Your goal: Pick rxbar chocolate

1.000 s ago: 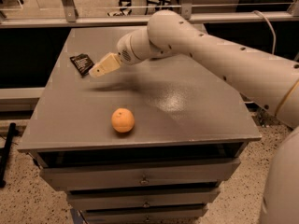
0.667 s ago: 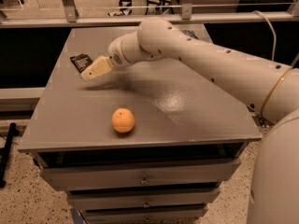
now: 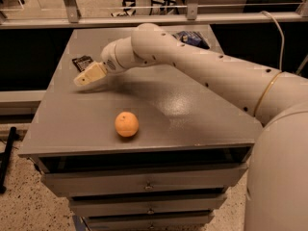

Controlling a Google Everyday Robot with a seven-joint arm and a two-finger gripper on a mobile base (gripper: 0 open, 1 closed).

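Note:
The rxbar chocolate (image 3: 82, 62) is a small flat black wrapper lying near the far left edge of the grey table (image 3: 192, 114). My gripper (image 3: 83, 79) is at the end of the white arm, low over the table. It points left and sits just in front of the bar, partly overlapping its near right corner. It holds nothing that I can see.
A round orange fruit (image 3: 126, 124) lies near the table's front edge, right of the gripper. A crinkled blue bag (image 3: 192, 38) lies at the far right, partly behind the arm. Drawers are below the tabletop. A metal rail runs behind the table.
The arm has swung left and slightly toward the front. The gripper went from right of the bar to just in front of it. The bar and orange have not moved.

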